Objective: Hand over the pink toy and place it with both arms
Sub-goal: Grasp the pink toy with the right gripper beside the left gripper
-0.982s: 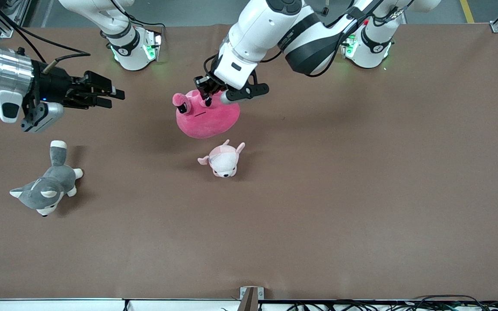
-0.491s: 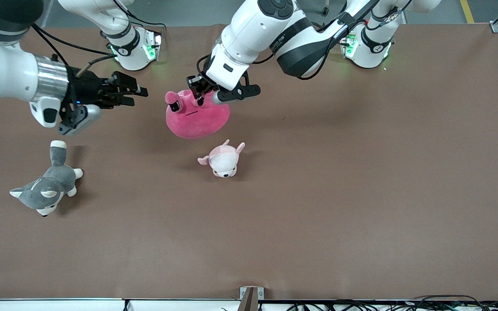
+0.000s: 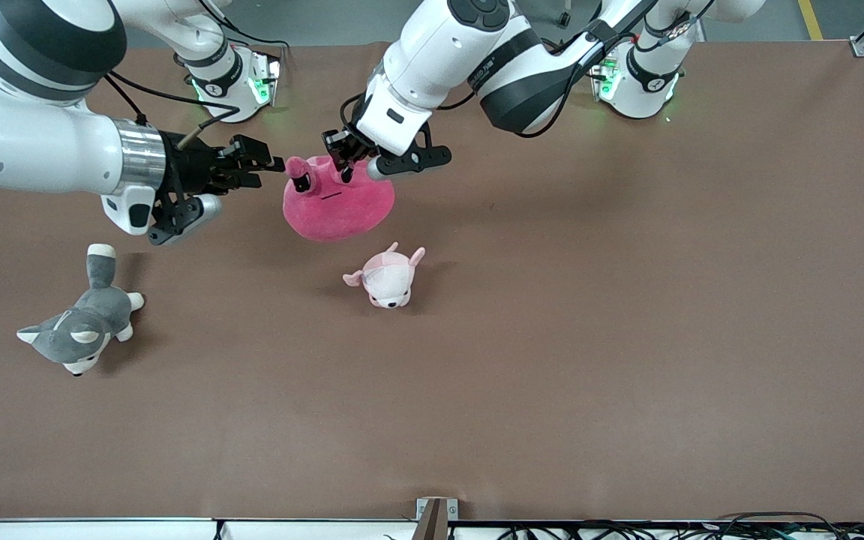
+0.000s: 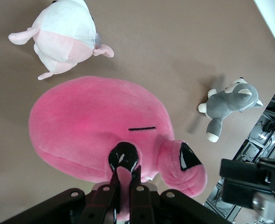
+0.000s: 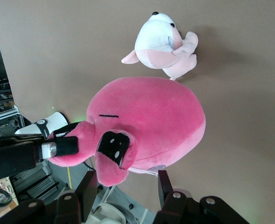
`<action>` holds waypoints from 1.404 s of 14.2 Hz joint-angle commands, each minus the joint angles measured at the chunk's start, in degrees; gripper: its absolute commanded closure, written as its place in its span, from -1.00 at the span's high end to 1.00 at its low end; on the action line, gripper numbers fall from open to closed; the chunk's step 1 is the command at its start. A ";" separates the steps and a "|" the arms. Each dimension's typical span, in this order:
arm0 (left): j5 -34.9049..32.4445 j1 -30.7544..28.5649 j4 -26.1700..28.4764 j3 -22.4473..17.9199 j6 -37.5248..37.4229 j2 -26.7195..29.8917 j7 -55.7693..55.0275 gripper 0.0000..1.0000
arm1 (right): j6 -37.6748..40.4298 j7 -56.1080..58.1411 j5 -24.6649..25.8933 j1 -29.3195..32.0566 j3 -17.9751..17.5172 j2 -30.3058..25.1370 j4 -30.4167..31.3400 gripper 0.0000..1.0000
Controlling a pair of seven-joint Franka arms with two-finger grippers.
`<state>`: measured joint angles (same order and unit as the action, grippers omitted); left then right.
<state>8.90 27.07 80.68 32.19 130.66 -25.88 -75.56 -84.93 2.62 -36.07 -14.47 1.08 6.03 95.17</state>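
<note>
The pink toy point(image 3: 338, 202), a round hot-pink plush with two dark-eyed nubs, hangs over the table's middle toward the robots' bases. My left gripper point(image 3: 343, 166) is shut on one nub, and the left wrist view shows that nub pinched between the fingers of the left gripper point(image 4: 125, 171), with the toy point(image 4: 95, 126) below. My right gripper point(image 3: 276, 163) is open beside the toy, at the other nub. In the right wrist view, the right gripper point(image 5: 127, 175) has that nub of the toy point(image 5: 151, 121) between its spread fingers, not clamped.
A small pale pink-and-white plush point(image 3: 387, 279) lies on the brown table, nearer the front camera than the pink toy. A grey-and-white husky plush point(image 3: 76, 330) lies toward the right arm's end. Both also show in the left wrist view.
My right gripper has moved in from the right arm's end up to the toy's nub. My left gripper has carried the toy a little toward the right arm.
</note>
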 commanded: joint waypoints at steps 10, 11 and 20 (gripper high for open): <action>0.59 0.53 -1.49 -0.02 -0.06 -0.14 -0.82 -1.00 | -2.69 -0.16 -0.84 -4.17 0.33 2.50 0.99 -0.03; 0.51 0.53 -1.49 -0.02 -0.06 -0.22 -0.82 -1.00 | -2.43 -0.08 -0.84 -4.17 0.33 2.67 0.99 -0.40; -0.02 0.09 -1.41 -0.02 -0.14 -0.05 -0.20 0.36 | -1.11 0.01 -1.11 -2.94 0.59 3.55 0.37 -0.98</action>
<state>8.90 27.10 80.38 32.22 130.64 -25.88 -75.56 -86.60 2.63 -36.08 -18.02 1.62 9.83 95.44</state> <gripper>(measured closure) 0.850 0.894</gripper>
